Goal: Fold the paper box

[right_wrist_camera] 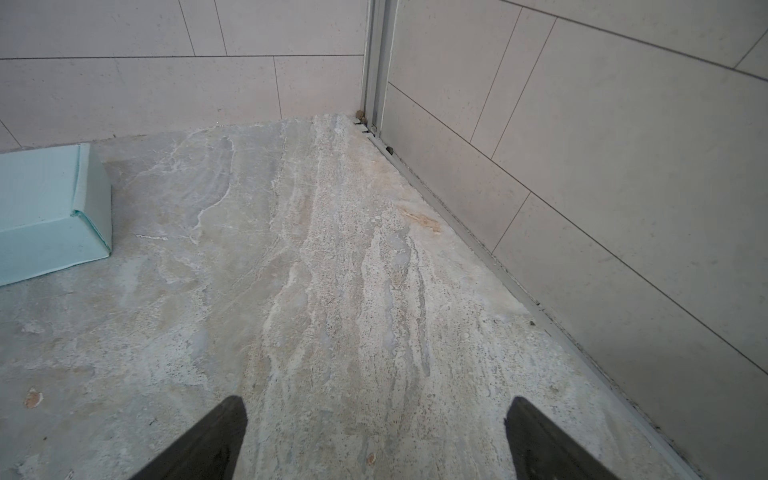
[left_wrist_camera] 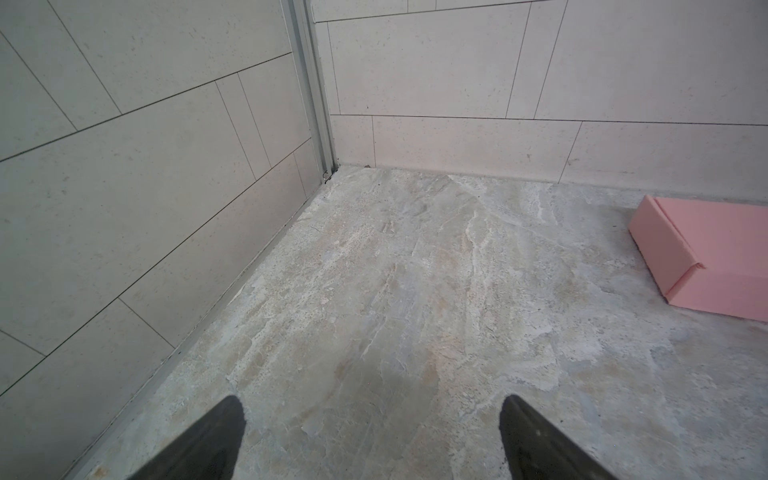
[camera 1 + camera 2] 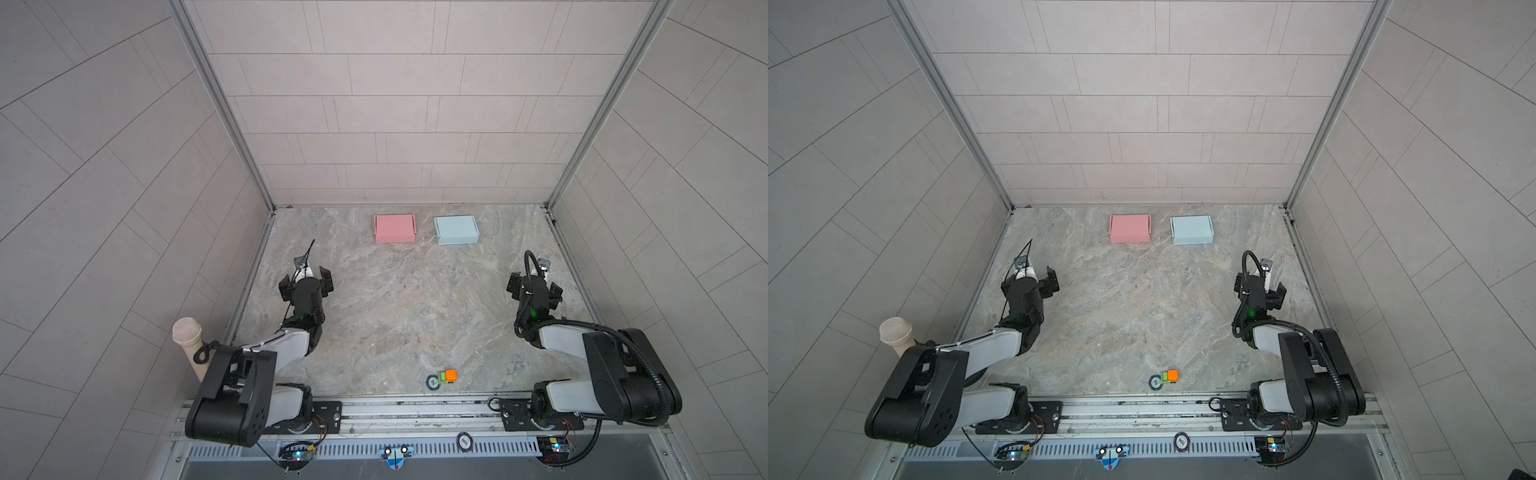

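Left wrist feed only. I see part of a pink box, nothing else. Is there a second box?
Observer: Yes, a light blue box sits beside the pink box, apart from it, by the back wall.
Operator: Right tool on it?
Observer: No. The right tool is open above the table, holding nothing.
Operator: Anything else down there?
Observer: A small green-and-orange toy near the front rail.

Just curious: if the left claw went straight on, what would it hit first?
Probably the bare tabletop, before the wall corner; the left gripper aims clear of the pink box.
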Motion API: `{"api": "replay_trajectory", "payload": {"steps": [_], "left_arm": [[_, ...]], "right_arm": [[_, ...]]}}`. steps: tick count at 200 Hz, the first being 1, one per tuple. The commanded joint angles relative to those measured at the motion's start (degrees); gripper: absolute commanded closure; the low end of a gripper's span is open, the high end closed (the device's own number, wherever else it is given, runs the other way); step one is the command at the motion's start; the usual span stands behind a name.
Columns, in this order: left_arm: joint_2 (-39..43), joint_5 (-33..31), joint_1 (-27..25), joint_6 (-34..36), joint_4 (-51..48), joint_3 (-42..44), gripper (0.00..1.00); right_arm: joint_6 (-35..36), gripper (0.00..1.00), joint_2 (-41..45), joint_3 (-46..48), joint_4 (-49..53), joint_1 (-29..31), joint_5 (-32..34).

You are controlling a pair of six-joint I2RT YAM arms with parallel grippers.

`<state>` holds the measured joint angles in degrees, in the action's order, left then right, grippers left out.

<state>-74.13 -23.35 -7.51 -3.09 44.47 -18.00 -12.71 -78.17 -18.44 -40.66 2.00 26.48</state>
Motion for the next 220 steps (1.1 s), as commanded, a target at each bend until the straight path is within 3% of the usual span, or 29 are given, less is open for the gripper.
{"api": "replay_trajectory", "payload": {"steps": [1, 59, 130, 146, 220], "left_arm": [[-0.6, 0.6, 0.3, 0.5, 2.7, -1.6, 0.00], [-4.2, 0.8, 0.3, 1.7, 8.5, -0.8, 0.00], [-9.3, 3.6, 0.3, 3.1, 14.6, 0.0, 0.00], [-10.0, 3.7, 0.3, 3.1, 12.4, -1.3, 0.00], [-10.7, 3.9, 0.6, 2.7, 10.7, -2.6, 0.00]], "right_arm": [[-0.6, 0.01, -0.8, -1.6, -0.9, -0.4, -0.5], [-0.4, 0.00, -1.4, -2.8, 0.5, -0.3, -0.7], [3.9, 0.00, -4.9, -4.4, -0.8, 0.7, -6.7], [5.9, 0.01, -8.5, -5.1, -3.2, 1.9, -6.8], [6.2, 0.01, -8.6, -6.1, -1.3, 3.0, -5.0]]}}
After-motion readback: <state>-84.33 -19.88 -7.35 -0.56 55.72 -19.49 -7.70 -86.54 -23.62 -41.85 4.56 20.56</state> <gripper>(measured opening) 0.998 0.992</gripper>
